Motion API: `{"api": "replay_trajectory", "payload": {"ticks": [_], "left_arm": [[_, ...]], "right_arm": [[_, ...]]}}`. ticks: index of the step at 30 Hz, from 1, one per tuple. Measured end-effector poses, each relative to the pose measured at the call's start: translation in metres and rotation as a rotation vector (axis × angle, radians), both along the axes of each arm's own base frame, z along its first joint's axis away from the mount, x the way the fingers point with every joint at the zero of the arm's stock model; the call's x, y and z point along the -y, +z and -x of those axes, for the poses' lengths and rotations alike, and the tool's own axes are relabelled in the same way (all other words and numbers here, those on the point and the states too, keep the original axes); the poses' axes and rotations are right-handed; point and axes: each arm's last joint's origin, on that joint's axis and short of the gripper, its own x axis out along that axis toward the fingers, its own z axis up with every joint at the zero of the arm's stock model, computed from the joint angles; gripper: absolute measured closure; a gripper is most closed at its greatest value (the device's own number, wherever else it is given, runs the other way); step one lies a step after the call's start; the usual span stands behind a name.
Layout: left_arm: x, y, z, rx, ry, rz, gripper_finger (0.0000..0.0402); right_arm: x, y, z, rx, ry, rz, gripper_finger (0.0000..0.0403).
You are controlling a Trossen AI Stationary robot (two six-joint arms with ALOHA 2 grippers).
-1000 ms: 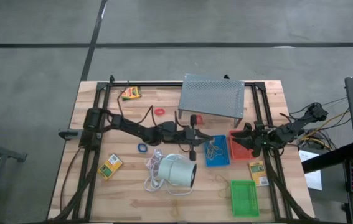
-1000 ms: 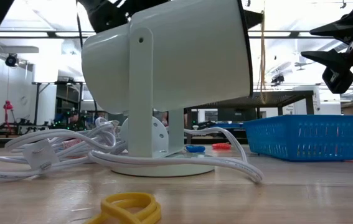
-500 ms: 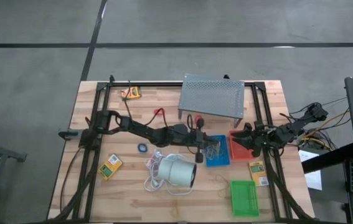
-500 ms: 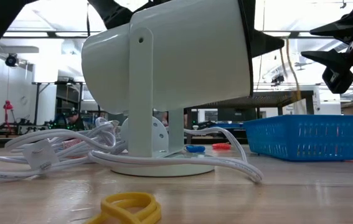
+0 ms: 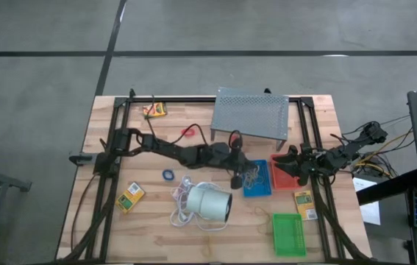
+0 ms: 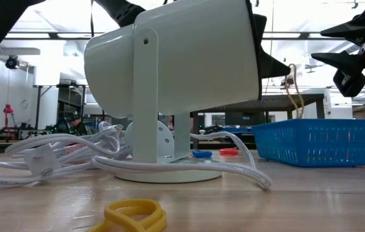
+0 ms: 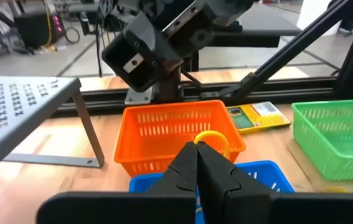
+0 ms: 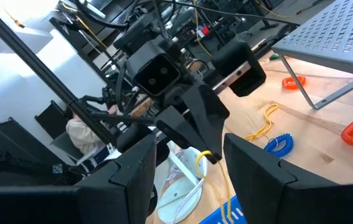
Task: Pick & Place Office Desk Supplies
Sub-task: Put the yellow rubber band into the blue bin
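The left hand (image 5: 235, 179) was pinched shut on a tan rubber band (image 6: 291, 87), carried just above the blue tray (image 5: 255, 179), which sat between the white cylinder (image 5: 209, 204) and the red tray (image 5: 284, 174) on the tabletop (image 5: 157, 228). To finish the step well, the band would best be brought squarely over the tray's middle and lowered until its hanging loop was inside the walls before the fingers were parted; a release from this height could let the springy band catch on the rim or bounce out. The right hand (image 5: 294, 168) waited, partly open and holding nothing, over the red tray, so no crowding of the drop was expected.

The band itself was barely made out in the high view, whereas its dangling loop above the tray wall was plainly given by the low view. Only in the left wrist view were the closed fingertips (image 7: 196, 163) seen aimed across the blue tray towards the red one.
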Motion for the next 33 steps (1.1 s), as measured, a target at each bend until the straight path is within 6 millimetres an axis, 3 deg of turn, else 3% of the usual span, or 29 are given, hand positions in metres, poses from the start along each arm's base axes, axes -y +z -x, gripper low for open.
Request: {"api": "replay_trajectory", "payload": {"ticks": [23,33], "left_arm": [[-0.004,-0.016,0.006,-0.18,-0.004,0.011,0.0396],[-0.004,-0.017,0.005,-0.18,-0.003,0.011,0.0396]], "right_arm": [[0.0,0.0,0.0,0.0,0.0,0.0,0.0218],[0.0,0.0,0.0,0.0,-0.001,0.0,0.0218]]}}
